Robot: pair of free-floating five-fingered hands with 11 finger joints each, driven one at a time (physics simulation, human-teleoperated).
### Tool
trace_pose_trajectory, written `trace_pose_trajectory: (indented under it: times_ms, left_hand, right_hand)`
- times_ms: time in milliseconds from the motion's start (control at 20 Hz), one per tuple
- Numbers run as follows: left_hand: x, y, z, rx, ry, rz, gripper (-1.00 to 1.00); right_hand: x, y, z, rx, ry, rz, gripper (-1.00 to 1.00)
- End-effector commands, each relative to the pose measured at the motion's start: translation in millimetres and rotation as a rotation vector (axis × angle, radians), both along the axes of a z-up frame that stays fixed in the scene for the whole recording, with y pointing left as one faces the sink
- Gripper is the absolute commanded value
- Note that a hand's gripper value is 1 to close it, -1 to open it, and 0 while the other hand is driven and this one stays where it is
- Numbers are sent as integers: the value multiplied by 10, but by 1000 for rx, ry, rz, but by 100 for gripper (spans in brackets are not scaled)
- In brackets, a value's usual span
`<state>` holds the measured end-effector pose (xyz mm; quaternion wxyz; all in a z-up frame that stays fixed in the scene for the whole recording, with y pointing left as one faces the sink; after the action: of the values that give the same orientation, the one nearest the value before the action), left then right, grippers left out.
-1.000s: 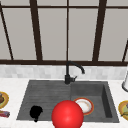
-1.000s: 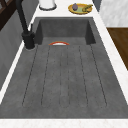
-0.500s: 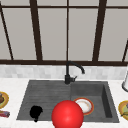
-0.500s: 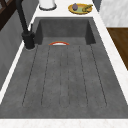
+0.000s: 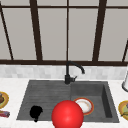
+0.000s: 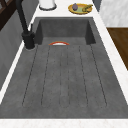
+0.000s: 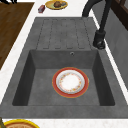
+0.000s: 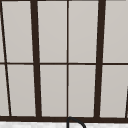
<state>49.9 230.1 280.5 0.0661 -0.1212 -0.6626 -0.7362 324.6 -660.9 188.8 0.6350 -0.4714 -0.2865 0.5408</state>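
Observation:
In the front view a black left hand [image 5: 36,112] hangs low at the left, in front of the sink's ribbed drainboard [image 5: 42,97]. A dark shape at the top left corner of the right side view [image 7: 10,1], over the wooden floor, may be this hand. A plain red ball [image 5: 67,115] floats at the bottom middle of the front view and covers part of a red-rimmed white plate [image 5: 85,105]. The plate [image 7: 70,82] lies flat on the floor of the sink basin, and its edge [image 6: 59,43] shows in the left side view.
A black faucet [image 5: 68,75] stands behind the sink. A yellow plate with food [image 5: 2,99] and a red packet [image 5: 3,114] lie on the left counter. Another yellow plate [image 5: 123,108] and a white jar [image 5: 125,82] are on the right.

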Motion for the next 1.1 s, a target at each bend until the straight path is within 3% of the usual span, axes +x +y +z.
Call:
trace_pose_trajectory:
  times_ms: [0, 850, 1050]
  left_hand:
    - [0, 0, 0, 0, 0, 0, 0]
    - [0, 0, 0, 0, 0, 0, 0]
    - [0, 0, 0, 0, 0, 0, 0]
  right_hand:
    - [0, 30, 0, 11, 2, -124, -100]
    - [-365, 457, 391, 124, 137, -156, -100]
    - [-442, 610, 432, 121, 183, -148, -100]
